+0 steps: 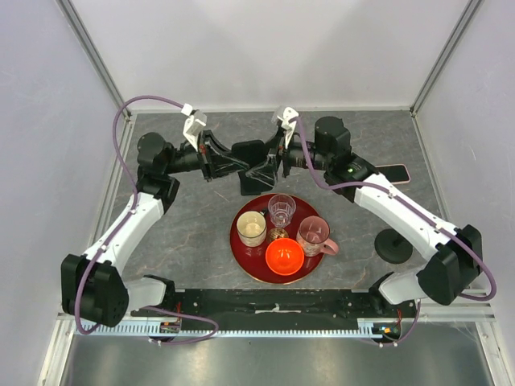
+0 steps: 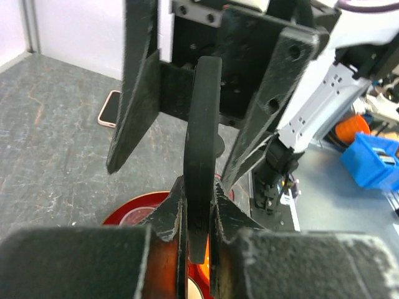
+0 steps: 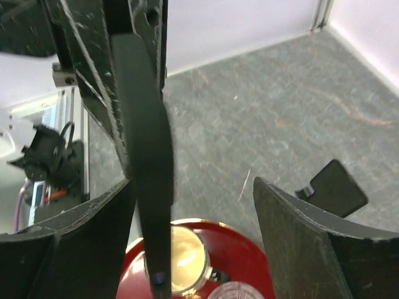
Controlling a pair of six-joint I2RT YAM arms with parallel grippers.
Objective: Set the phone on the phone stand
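The phone (image 1: 394,172), pink-edged with a dark screen, lies flat at the back right of the table; its corner shows in the left wrist view (image 2: 110,109). The phone stand (image 1: 394,244), with a black disc base, stands at the right, near my right arm. My left gripper (image 1: 233,161) (image 2: 198,199) is shut on a black slab-shaped stand (image 1: 259,173) (image 2: 202,143), held edge-up above the table. My right gripper (image 1: 278,161) (image 3: 193,212) is open around the same slab (image 3: 146,174), which lies against one finger.
A red tray (image 1: 241,251) sits at the middle front with a cream mug (image 1: 251,228), a clear glass (image 1: 282,211), a pink mug (image 1: 314,235) and an orange bowl (image 1: 284,256). A flat black piece (image 3: 330,187) lies on the table behind.
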